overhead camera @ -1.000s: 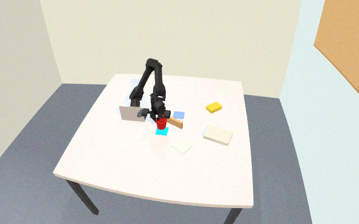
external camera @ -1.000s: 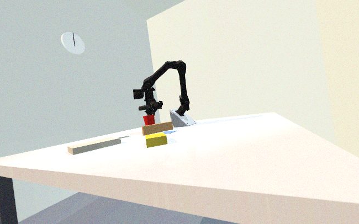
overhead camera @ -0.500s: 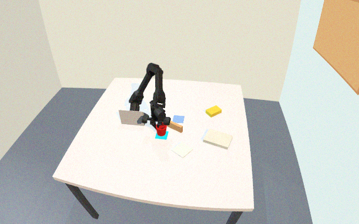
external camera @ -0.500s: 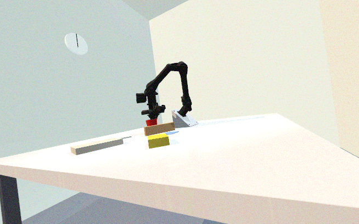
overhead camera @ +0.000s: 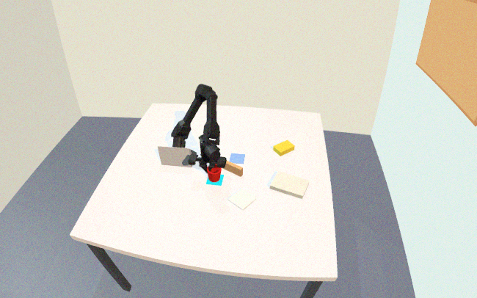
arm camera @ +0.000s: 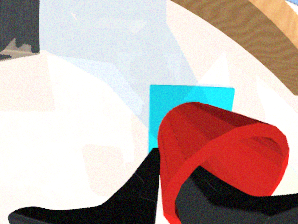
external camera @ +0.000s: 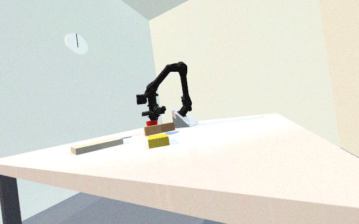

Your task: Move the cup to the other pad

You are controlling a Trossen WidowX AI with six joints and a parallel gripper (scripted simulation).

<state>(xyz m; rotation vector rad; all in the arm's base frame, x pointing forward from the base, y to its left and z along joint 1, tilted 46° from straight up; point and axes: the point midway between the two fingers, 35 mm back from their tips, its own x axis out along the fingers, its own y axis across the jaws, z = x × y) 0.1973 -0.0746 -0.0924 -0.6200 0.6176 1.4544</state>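
Observation:
The red cup (overhead camera: 214, 175) (external camera: 152, 122) (arm camera: 210, 125) is upright over the cyan pad (overhead camera: 209, 182) (arm camera: 165, 95), at or just above its surface; I cannot tell whether it touches. My gripper (overhead camera: 213, 167) (external camera: 153, 119) (arm camera: 163, 153) is shut on the cup's wall, one finger inside the rim and one outside. The blue pad (overhead camera: 237, 158) (external camera: 172, 133) lies bare behind and to the right in the top view. No marbles can be made out; the finger and wall hide the cup's bottom.
A brown block (overhead camera: 234, 169) (external camera: 158, 129) (arm camera: 250, 35) stands between the two pads, close to the cup. A yellow block (overhead camera: 283, 147) (external camera: 158, 142), a beige slab (overhead camera: 289, 184) (external camera: 97, 146) and a flat cream sheet (overhead camera: 241, 199) lie farther off. The arm's base plate (overhead camera: 174, 155) stands left.

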